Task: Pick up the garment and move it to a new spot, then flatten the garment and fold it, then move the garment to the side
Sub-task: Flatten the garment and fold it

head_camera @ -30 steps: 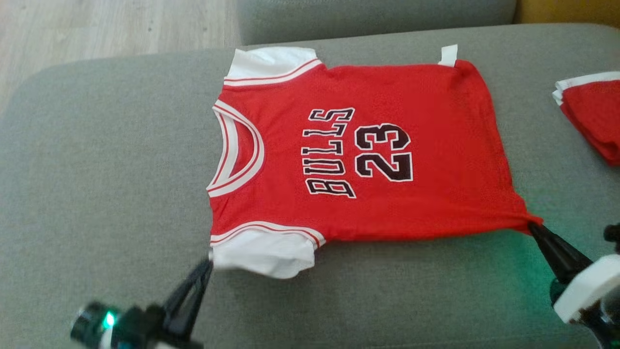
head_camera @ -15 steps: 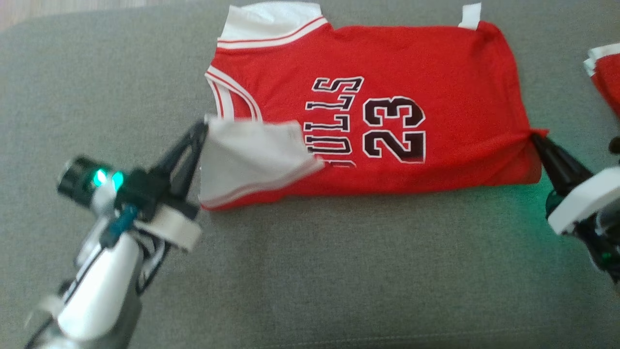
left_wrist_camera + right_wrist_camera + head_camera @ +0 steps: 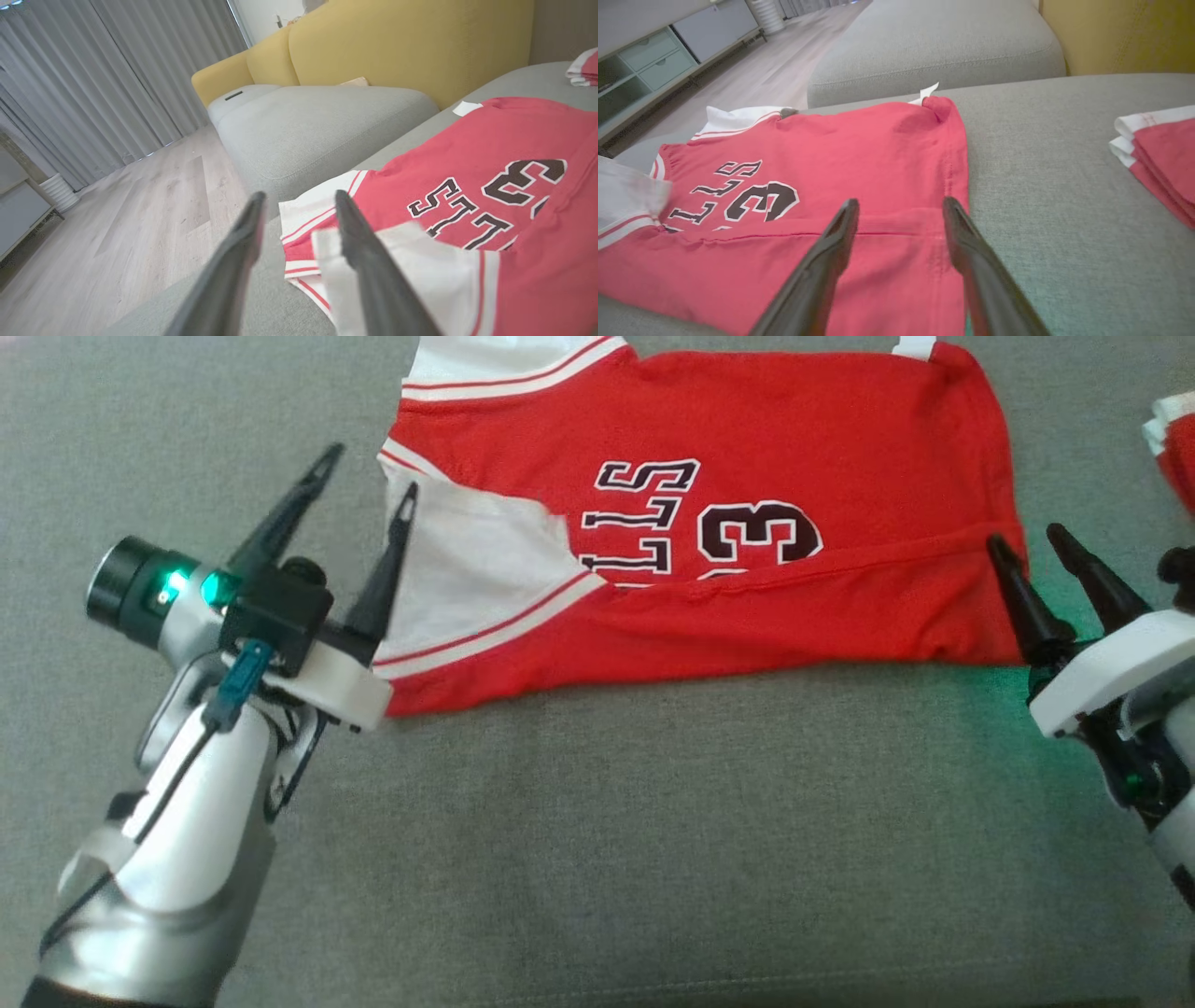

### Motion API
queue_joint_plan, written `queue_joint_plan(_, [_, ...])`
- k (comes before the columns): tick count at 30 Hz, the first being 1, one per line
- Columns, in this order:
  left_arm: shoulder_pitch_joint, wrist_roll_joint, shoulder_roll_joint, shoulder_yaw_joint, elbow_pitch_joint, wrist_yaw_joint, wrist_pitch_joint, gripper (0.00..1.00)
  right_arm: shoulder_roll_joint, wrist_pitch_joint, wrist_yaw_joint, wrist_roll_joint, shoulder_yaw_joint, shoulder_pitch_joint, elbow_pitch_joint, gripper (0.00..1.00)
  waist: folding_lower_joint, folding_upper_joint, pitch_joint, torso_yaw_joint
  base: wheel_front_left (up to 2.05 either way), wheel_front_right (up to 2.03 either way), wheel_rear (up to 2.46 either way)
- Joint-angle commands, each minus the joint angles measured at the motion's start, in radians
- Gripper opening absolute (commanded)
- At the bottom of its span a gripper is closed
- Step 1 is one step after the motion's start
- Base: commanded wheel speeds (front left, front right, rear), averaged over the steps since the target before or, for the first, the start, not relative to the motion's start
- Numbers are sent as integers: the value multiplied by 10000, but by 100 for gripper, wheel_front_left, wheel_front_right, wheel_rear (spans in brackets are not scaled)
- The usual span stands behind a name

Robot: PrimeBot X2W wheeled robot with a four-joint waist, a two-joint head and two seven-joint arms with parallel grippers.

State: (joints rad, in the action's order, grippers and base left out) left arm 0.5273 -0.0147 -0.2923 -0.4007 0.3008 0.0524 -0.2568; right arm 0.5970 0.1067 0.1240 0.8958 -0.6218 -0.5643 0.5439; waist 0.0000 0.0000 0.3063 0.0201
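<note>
Two end effectors, left [image 3: 370, 469] and right [image 3: 1025, 534], released garment [image 3: 794, 420].

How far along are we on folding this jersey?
Done: the jersey lies flat on the grey cushion, its near edge folded over the lettering. In hand: left gripper and right gripper stand open at the fold's two ends, holding nothing. Left: the far half is unfolded, and the jersey is not yet moved aside.
</note>
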Motion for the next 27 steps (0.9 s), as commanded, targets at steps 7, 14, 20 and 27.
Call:
queue_joint_plan(7, [-2060,1249,264,865,-534,-409,-49,100,-70,901,67,-271,197,968,-160,100,0,0,-524,-140,0,0,0])
queue_joint_plan(14, [-3244,2372,938,957,708,-222,74,100,-332,1029,67,-392,539,1790,-339,100,0,0,-737,-278,0,0,0])
queue_joint_plan(20, [-2919,2531,1133,1212,1299,-561,30,100,-557,857,67,-560,743,2094,-508,100,0,0,-832,-438,0,0,0])
queue_joint_plan(27, [-2594,2489,1101,1217,2305,-841,296,84,-744,611,67,-761,1000,2180,-635,100,0,0,-827,-554,0,0,0])
